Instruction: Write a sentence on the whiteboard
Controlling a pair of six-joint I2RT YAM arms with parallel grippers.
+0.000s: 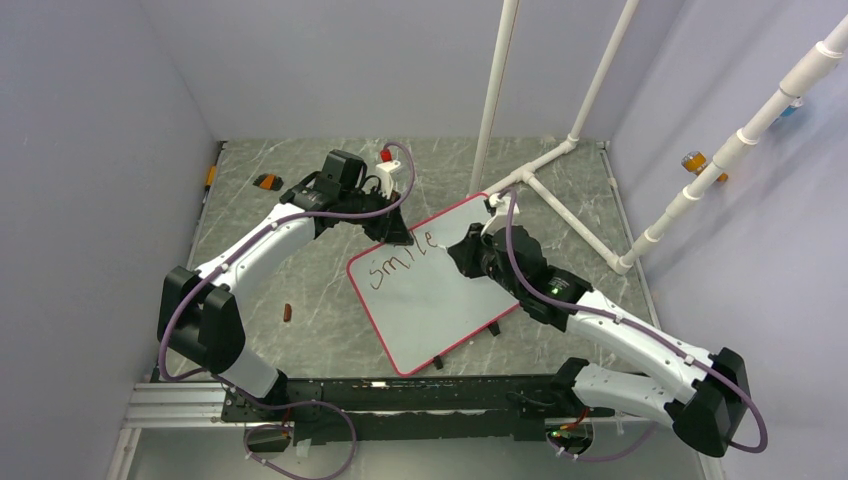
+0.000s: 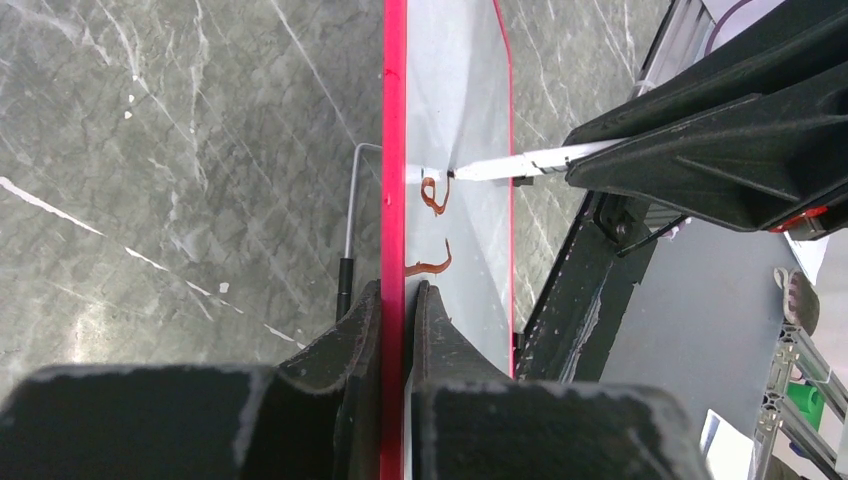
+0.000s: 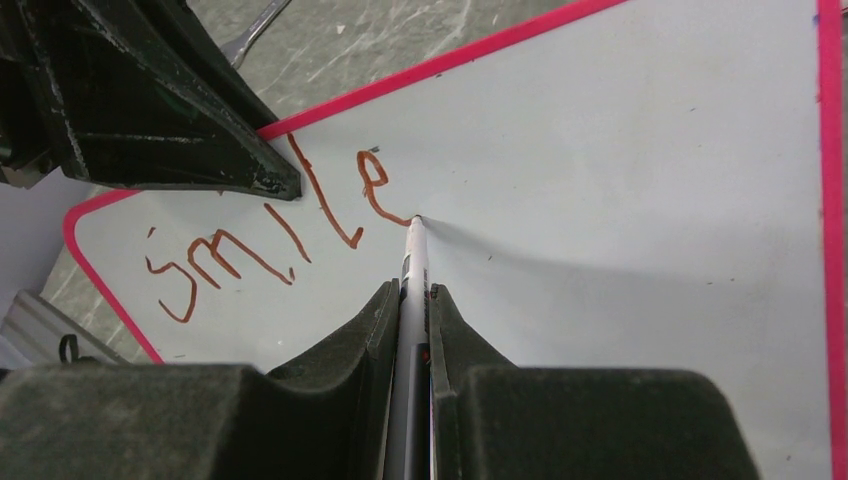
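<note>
The whiteboard, white with a red-pink rim, lies tilted on the marble table between both arms. My left gripper is shut on the board's rim at its far edge, one finger on each face. My right gripper is shut on a white marker whose tip touches the board just past the final "e". The sentence reads "smile" in reddish-brown strokes and is a single word. In the top view the left gripper and right gripper stand on either side of the word.
A white pipe frame rises behind the board at the right. A small orange-black object lies at the back left. A brown bit lies left of the board. Black clips sit on its near edge.
</note>
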